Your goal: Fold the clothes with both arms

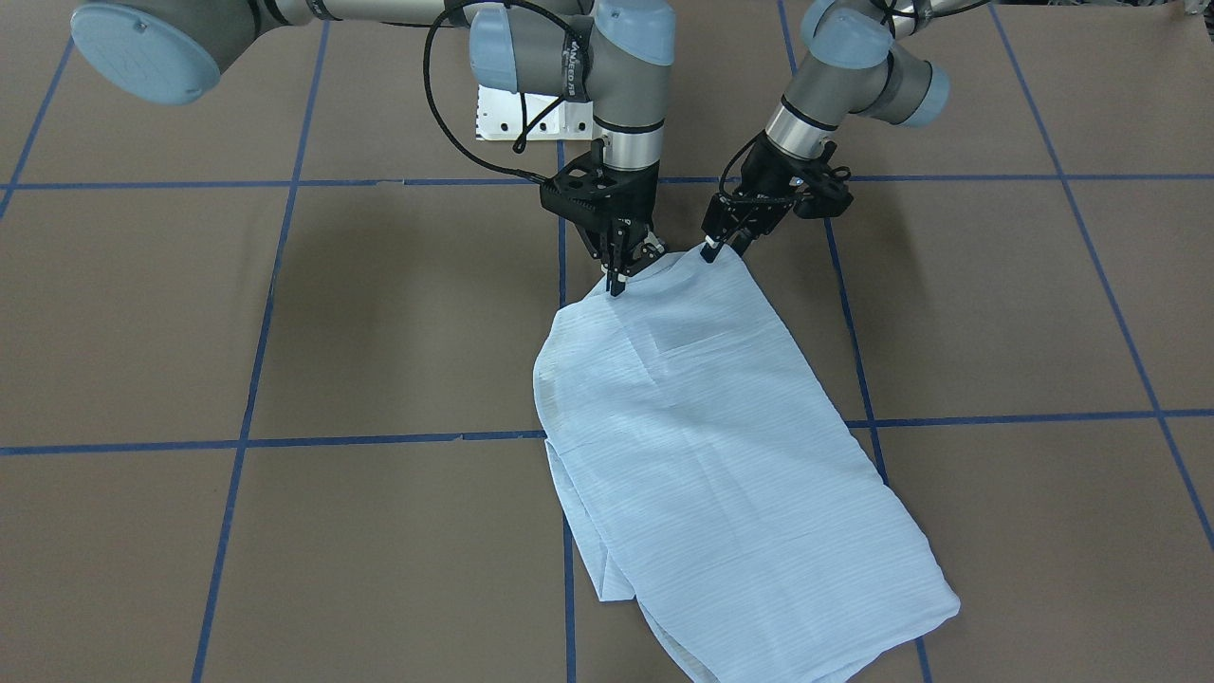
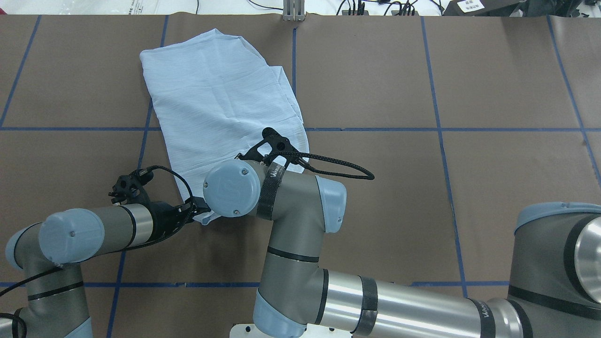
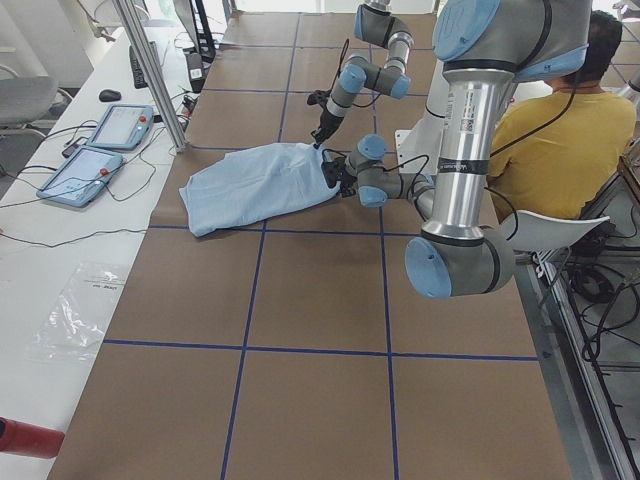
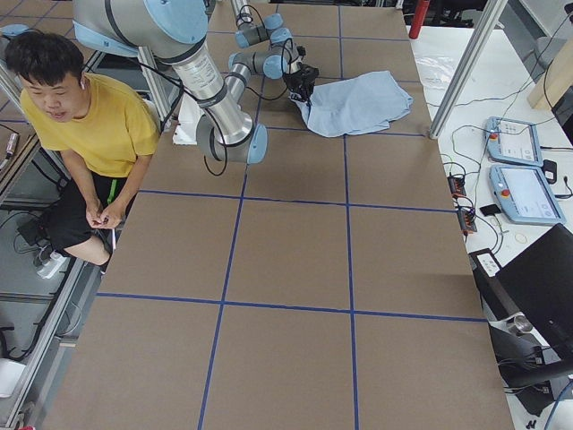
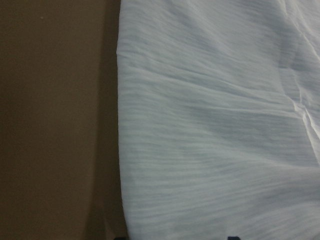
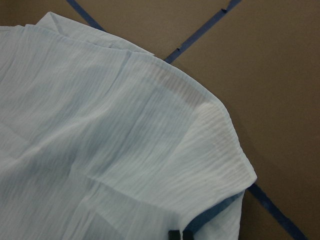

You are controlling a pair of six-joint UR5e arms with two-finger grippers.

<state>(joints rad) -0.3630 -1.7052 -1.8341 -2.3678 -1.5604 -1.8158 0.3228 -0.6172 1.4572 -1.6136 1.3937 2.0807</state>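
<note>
One cloth (image 1: 721, 455), thin, limp, light, part-folded on desk (image 1: 379, 332). Best hold, I judge: robot-side corners. Right fingers (image 1: 616, 275) narrow, pinching its edge; left fingers (image 1: 709, 249) look wide.

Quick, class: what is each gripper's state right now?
Left gripper: open, at the cloth corner.
Right gripper: shut on the cloth edge.

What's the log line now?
task: folding cloth | right tool: shut on cloth edge | left tool: at cloth corner, grip unclear
</note>
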